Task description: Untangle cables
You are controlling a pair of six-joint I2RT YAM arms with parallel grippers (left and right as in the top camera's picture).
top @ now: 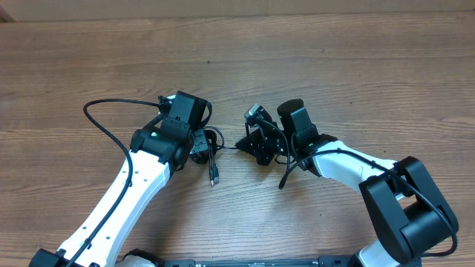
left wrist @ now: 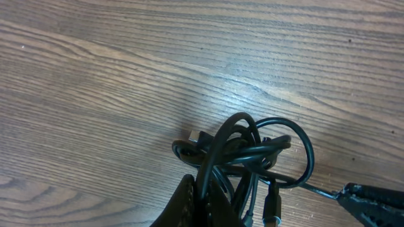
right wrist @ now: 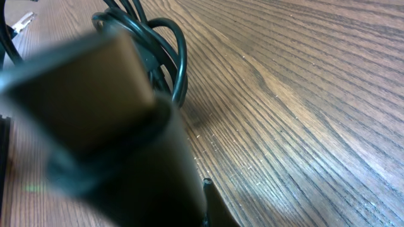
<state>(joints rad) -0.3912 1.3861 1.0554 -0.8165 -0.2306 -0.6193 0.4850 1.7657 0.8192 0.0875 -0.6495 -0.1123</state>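
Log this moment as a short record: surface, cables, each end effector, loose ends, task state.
surface: wooden table
cables: black cables, one tangled bundle of loops between the two arms
left arm: left end effector shut on the bundle
right arm: right end effector shut on a thin strand running straight out of the bundle
loose end: plug hanging in the air just below the bundle in the overhead view
task state: not yet untangled
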